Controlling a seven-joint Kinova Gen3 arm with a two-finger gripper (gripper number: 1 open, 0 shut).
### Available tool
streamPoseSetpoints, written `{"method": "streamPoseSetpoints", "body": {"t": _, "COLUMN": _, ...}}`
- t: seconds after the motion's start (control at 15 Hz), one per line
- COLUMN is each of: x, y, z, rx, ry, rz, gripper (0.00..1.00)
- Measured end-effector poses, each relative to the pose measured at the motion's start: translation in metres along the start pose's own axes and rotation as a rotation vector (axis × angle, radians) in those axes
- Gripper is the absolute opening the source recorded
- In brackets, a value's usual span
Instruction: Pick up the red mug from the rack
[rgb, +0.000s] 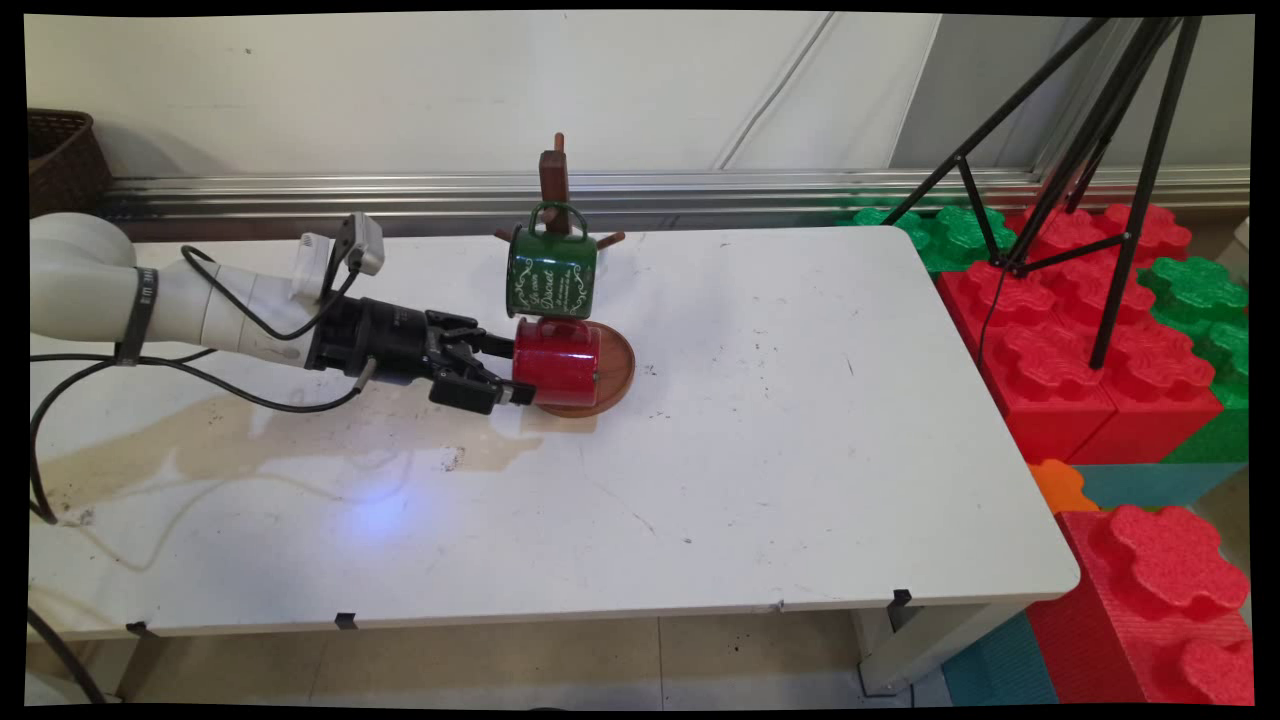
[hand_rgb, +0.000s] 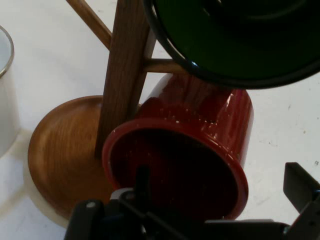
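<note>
Closest to my hand camera is the gripper (hand_rgb: 210, 220), its black linkage rising from the bottom edge with one finger inside the mouth of the red mug (hand_rgb: 200, 150) and the other out to the right of its wall, so I read it as open astride the mug's rim. From the main view the mug lies on its side, mouth toward the arm, over the round base (rgb: 612, 372) of the wooden mug tree (rgb: 553, 175) near the middle of the desk (rgb: 800, 450). Directly above hangs a green mug (rgb: 551, 270) by its handle from a peg. My judgement: any motion here wants to be slow and level, keeping clear of the green mug overhead and the upright post just left of the red one. White script decorates the green mug; I cannot read it. At the hand view's left edge sits a white cup (hand_rgb: 5, 90).
</note>
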Motion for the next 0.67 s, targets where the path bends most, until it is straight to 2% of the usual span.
{"method": "streamPoseSetpoints", "body": {"t": 0.4, "x": -0.0011, "y": 0.0014, "z": 0.0012, "rx": -0.006, "ry": 0.004, "rz": -0.004, "gripper": 1.00}}
{"method": "streamPoseSetpoints", "body": {"t": 0.47, "x": -0.0009, "y": 0.0016, "z": 0.0011, "rx": -0.006, "ry": 0.005, "rz": -0.005, "gripper": 0.00}}
{"method": "streamPoseSetpoints", "body": {"t": 0.67, "x": -0.0008, "y": 0.0025, "z": 0.0006, "rx": -0.010, "ry": 0.007, "rz": -0.008, "gripper": 0.00}}
